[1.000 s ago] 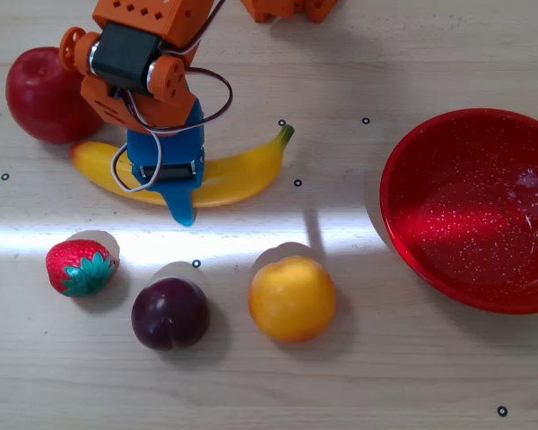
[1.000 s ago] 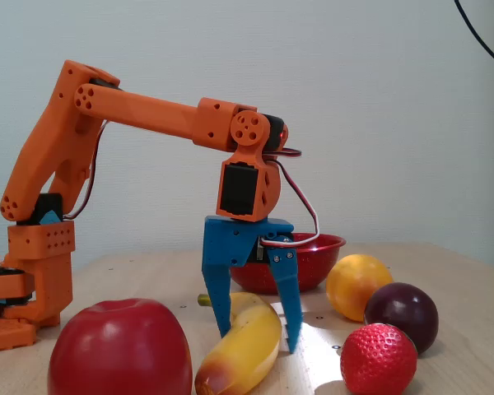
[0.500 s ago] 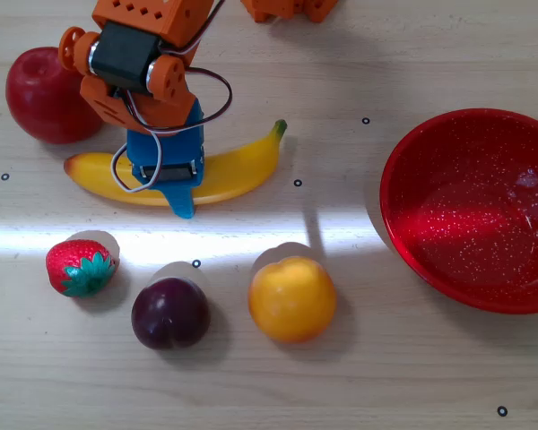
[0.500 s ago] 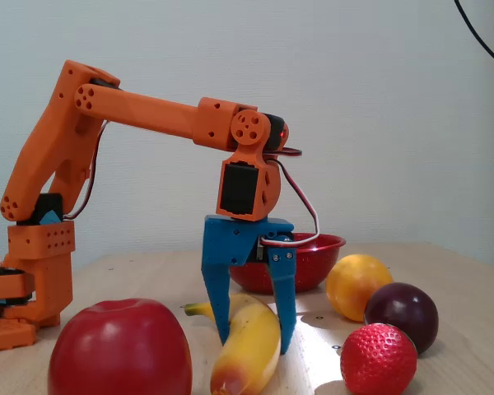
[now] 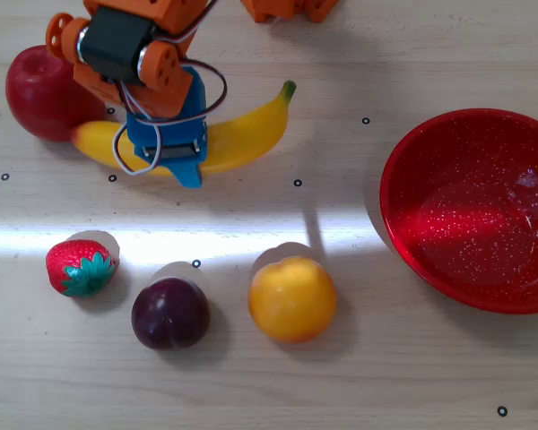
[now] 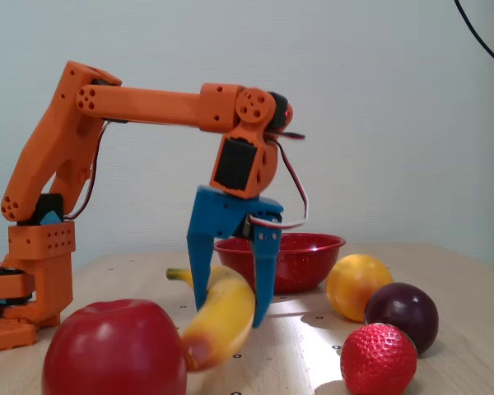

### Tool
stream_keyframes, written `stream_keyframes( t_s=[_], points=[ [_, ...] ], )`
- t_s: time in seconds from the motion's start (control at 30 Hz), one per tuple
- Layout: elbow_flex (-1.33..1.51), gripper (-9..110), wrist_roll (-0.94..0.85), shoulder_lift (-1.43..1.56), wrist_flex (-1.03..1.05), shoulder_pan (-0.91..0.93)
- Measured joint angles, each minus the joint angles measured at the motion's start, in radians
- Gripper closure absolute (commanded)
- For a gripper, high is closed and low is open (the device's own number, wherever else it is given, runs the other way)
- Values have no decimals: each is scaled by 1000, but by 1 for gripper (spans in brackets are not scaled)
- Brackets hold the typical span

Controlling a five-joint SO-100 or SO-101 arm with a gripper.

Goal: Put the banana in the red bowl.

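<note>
The yellow banana [image 5: 251, 130] is held just above the wooden table at the upper left of the overhead view, green stem pointing toward the red bowl [image 5: 475, 210] at the right edge. My gripper [image 5: 181, 150] reaches down over the banana's middle. In the fixed view the two blue fingers [image 6: 202, 255] stand on either side of the banana [image 6: 216, 336] and press against it. The gripper [image 6: 230, 314] holds the banana a little above the table. The red bowl [image 6: 309, 247] shows behind the gripper and holds nothing.
A dark red apple [image 5: 38, 94] touches the banana's blunt end at the left. A strawberry [image 5: 79, 266], a dark plum [image 5: 169, 313] and a round orange-yellow fruit [image 5: 291, 298] sit in a row in front. The arm's base [image 6: 29, 271] stands at the left.
</note>
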Motion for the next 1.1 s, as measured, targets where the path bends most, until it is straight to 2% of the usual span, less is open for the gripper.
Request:
stream_keyframes(
  t_s=[0.23, 0.47, 0.9, 1.1],
  points=[
    [-32, 101, -32, 176, 38, 35],
    [-35, 101, -77, 230, 40, 140],
    [-63, 101, -255, 322, 28, 578],
    [-63, 101, -331, 339, -127, 750]
  ],
)
